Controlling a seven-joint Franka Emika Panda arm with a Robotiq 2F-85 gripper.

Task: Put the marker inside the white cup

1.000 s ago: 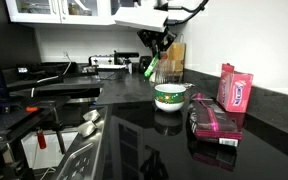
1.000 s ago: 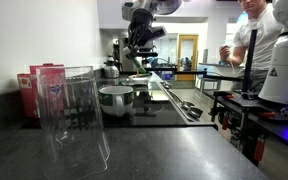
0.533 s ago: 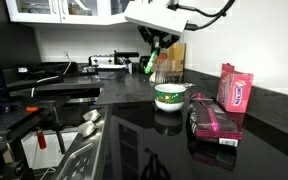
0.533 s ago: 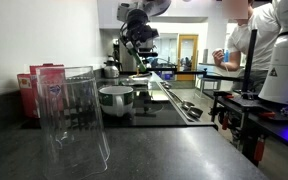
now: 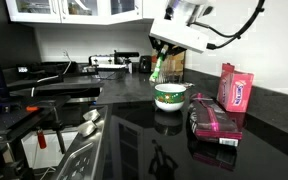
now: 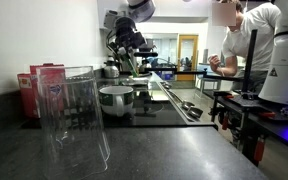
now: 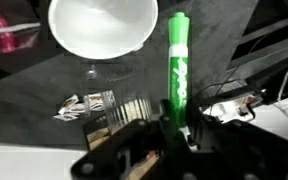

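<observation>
My gripper (image 7: 174, 128) is shut on the bright green marker (image 7: 177, 62), which points away from the jaws toward the dark counter. The white cup (image 7: 102, 25) lies open and empty, up and left of the marker's tip in the wrist view. In an exterior view the gripper (image 5: 159, 62) holds the marker (image 5: 156, 72) in the air, behind and a little above the white cup (image 5: 170, 96) with its green band. The gripper (image 6: 125, 58) and the cup (image 6: 115, 98) also show in an exterior view.
A pink box (image 5: 235, 88) and a flat pink pack (image 5: 214, 122) stand beside the cup. A tall clear container (image 6: 76, 125) and a red box (image 6: 39, 88) are near the camera. A stove (image 5: 79, 150) lies at the counter's front. A person (image 6: 246, 45) stands beyond.
The arm has swung over with the marker still held, bringing the gripper closer to the white cup.
</observation>
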